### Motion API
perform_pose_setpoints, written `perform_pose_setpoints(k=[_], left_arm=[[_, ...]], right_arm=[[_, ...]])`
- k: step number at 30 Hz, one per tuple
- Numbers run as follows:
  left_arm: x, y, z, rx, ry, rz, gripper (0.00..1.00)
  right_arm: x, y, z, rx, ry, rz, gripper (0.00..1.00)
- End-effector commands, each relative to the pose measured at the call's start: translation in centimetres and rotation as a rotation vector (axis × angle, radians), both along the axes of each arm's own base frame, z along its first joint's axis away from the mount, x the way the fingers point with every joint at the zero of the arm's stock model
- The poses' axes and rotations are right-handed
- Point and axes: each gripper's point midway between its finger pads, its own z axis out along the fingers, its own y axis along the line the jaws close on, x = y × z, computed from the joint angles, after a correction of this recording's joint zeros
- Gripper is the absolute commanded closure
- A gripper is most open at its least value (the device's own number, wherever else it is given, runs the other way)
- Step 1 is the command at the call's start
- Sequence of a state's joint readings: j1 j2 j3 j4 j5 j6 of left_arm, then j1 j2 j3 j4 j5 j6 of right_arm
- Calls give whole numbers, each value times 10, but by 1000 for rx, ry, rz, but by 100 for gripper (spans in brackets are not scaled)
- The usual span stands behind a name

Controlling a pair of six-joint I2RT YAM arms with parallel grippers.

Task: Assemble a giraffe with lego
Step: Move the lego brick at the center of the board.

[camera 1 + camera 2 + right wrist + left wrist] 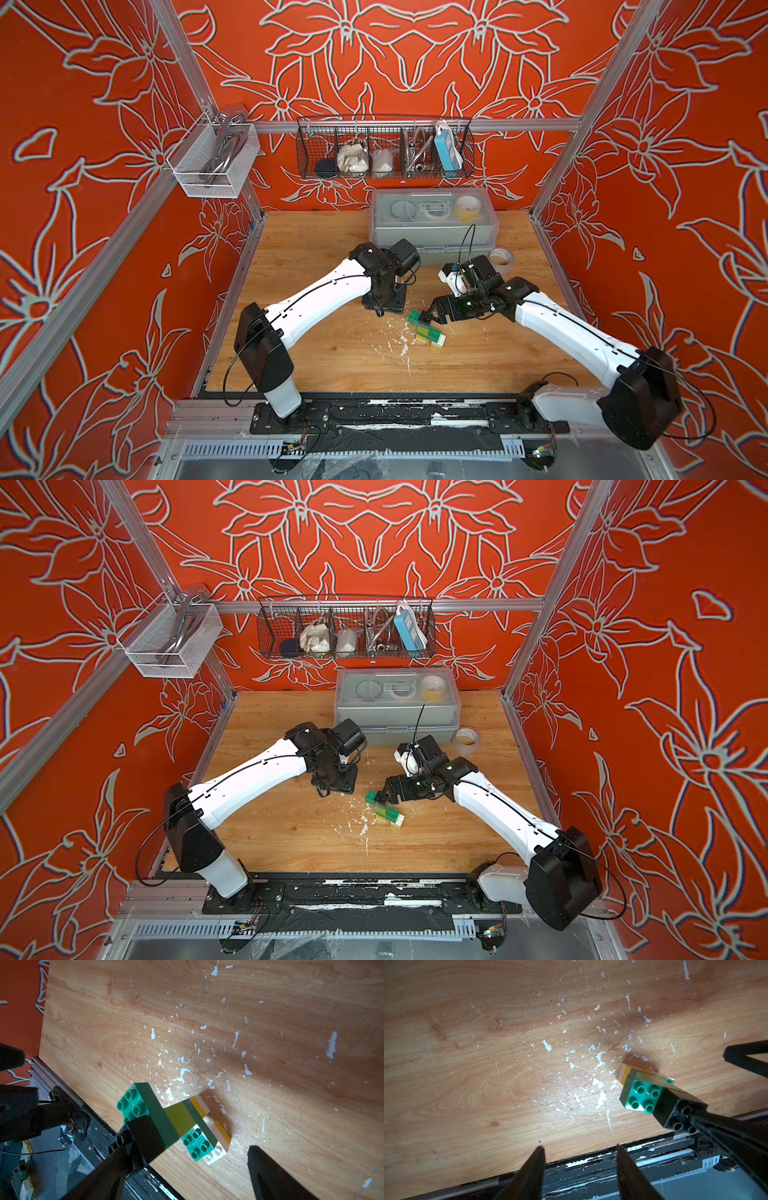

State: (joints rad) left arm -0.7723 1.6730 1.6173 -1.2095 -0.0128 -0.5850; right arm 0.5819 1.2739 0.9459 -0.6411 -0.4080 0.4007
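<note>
The right pincer (188, 1147), spread wide and gripping nothing, has one finger against the cap (145, 1136) of the giraffe (180, 1120) standing on the tabletop (270, 1022); the build looks finished, so it should next lift clear without toppling it; the left pincer (579, 1146) hangs parted, empty.

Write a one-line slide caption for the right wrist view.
Lego giraffe upright on the scuffed wooden table, open right end effector beside it, one finger at its black cap.

Both top views: high above the near edge, facing down and far, whole table (311, 257). Wrist views: close, facing down; both include the giraffe (641, 1097).
</note>
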Motion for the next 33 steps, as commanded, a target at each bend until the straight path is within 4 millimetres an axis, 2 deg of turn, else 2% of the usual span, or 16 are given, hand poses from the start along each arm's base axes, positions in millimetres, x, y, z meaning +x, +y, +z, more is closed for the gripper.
perform_pose_setpoints(k=[1,13,27,33], left_arm=[[3,-3,5,-15,-3,3,46],[7,-10,8,-31,-9,-6,46],[9,-13,12,-47,-18,-7,46],[11,-17,13,-55,-21,-12,46]], right_arm=[[-8,-13,-20,-84,27,5,7],[-22,-32,-42,-189,93,-3,9],[-35,-49,-50,-257,131,-14,12],[-35,-52,-55,-285,140,-17,12]])
